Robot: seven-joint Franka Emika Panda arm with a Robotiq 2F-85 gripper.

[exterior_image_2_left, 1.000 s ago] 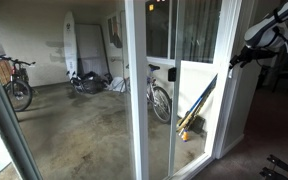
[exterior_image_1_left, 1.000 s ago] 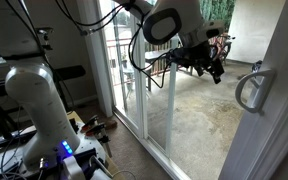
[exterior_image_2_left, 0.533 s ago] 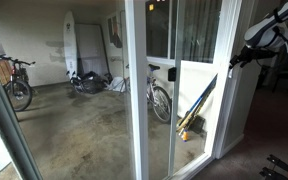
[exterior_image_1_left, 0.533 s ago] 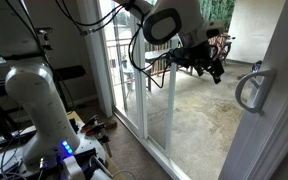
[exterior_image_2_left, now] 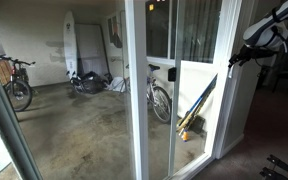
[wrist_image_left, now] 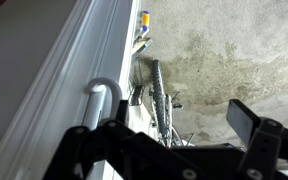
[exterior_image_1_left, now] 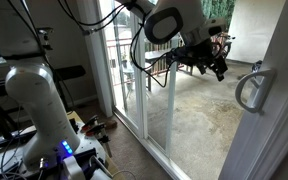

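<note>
Gripper (exterior_image_1_left: 212, 64) hangs in mid-air beside the sliding glass door (exterior_image_2_left: 139, 90); your wrist view shows its jaws standing wide apart with nothing between them, so you are carrying nothing. The thing nearest to you is the white door handle (wrist_image_left: 98, 97). It is fixed to the white door frame (wrist_image_left: 74, 60); in the wrist view it sits up and to the picture's left of the gap between the fingers, just above the finger (wrist_image_left: 81, 142) on that side; it is near, and no contact shows. Its long axis runs along the frame, slanting from lower left to upper right across the wrist view, with its curved end uppermost; its lower part is hidden behind the gripper body. In an exterior view, what looks like the same looped handle (exterior_image_1_left: 250, 88) lies below and to the picture's right of the fingers, apart from them. Through the glass you can see a bicycle wheel (wrist_image_left: 160, 95) over the concrete floor (wrist_image_left: 224, 60), beyond the frame.
</note>
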